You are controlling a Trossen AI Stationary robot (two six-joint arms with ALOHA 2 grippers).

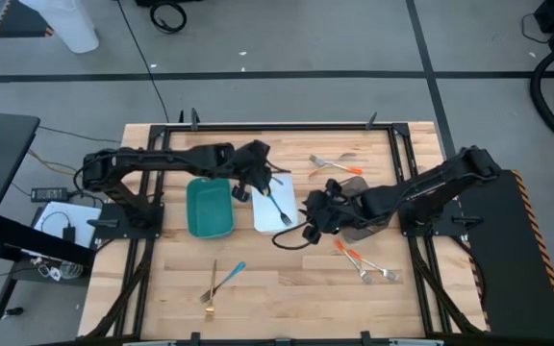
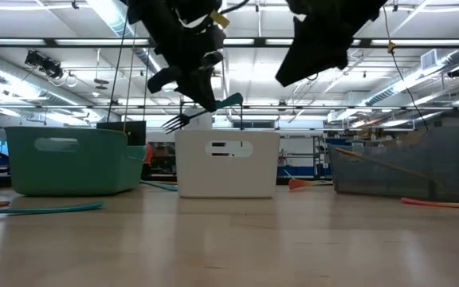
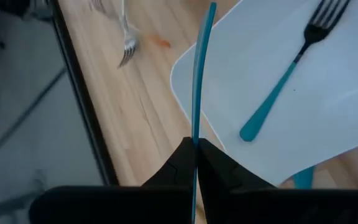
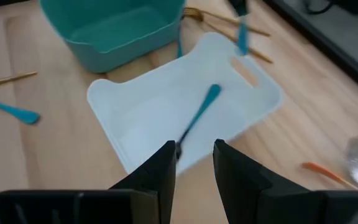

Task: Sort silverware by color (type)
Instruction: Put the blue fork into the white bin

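Left wrist view: L jaws (image 3: 196, 149) clamp blue-handled fork (image 3: 199, 74); R jaws (image 4: 194, 152) part-open, empty.

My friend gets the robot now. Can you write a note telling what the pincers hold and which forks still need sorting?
Left pincer: shut on a blue fork, held above the white tray's far edge.
Right pincer: open, holds nothing, hangs just right of the white tray.
Done: one blue fork lies in the white tray.
Teal tray: nothing seen inside.
Left on the table: orange pieces on the right near side, more at the far side, a gold piece and a blue piece on the near left.
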